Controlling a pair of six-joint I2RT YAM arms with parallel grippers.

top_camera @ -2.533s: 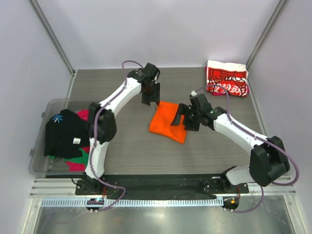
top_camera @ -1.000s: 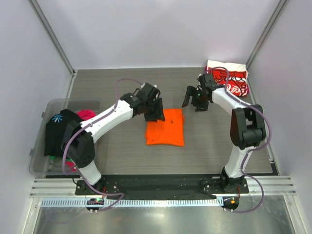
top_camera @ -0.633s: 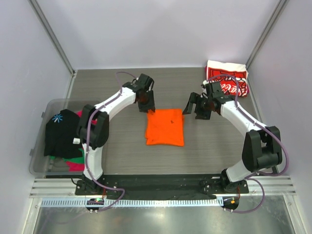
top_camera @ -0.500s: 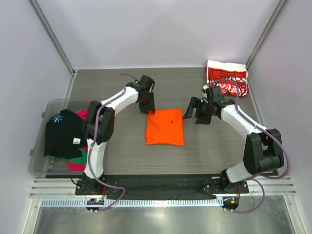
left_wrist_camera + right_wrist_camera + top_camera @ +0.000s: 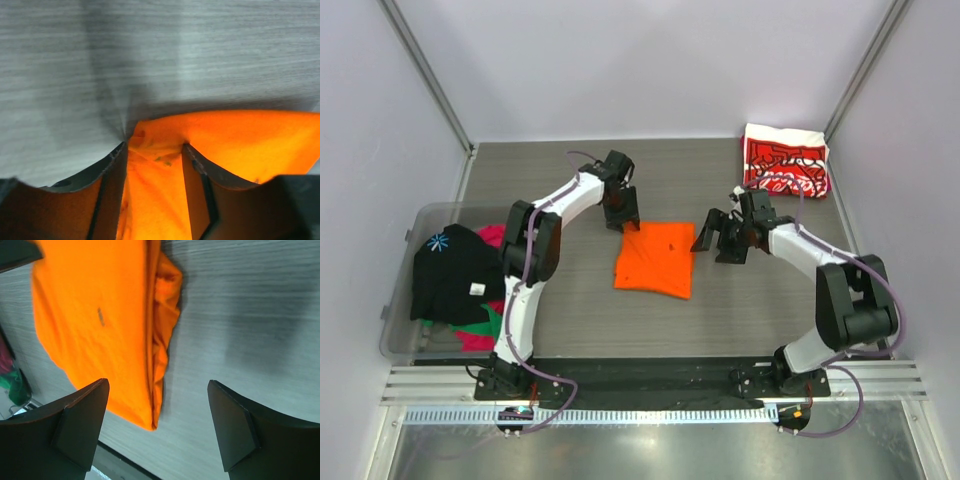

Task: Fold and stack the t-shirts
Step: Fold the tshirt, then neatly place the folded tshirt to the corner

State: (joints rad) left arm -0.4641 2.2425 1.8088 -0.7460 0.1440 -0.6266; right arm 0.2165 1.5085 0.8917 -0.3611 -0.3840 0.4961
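Grey wood-grain counter [image 5: 570, 300] enclosed by pale walls [image 5: 650, 60]; clear bin [image 5: 395, 335] at its left edge. Orange t-shirt [image 5: 655, 260]: folded to a rough rectangle, mid-counter, lying slightly askew, layered folds bunched along one edge. Left fingers [image 5: 112, 170] partly open at its far left corner, cloth creased between them. Right fingers [image 5: 82, 415] released, spread wide just beside the shirt's right edge, holding nothing. Red-and-white t-shirt [image 5: 783, 162]: folded, far right corner, script only partly legible. In the bin, black t-shirt [image 5: 450, 270] covers most of the pink cloth [image 5: 492, 235] and green cloth [image 5: 485, 325]. Small dark mark [image 5: 100, 316] on the orange cloth, unidentifiable.
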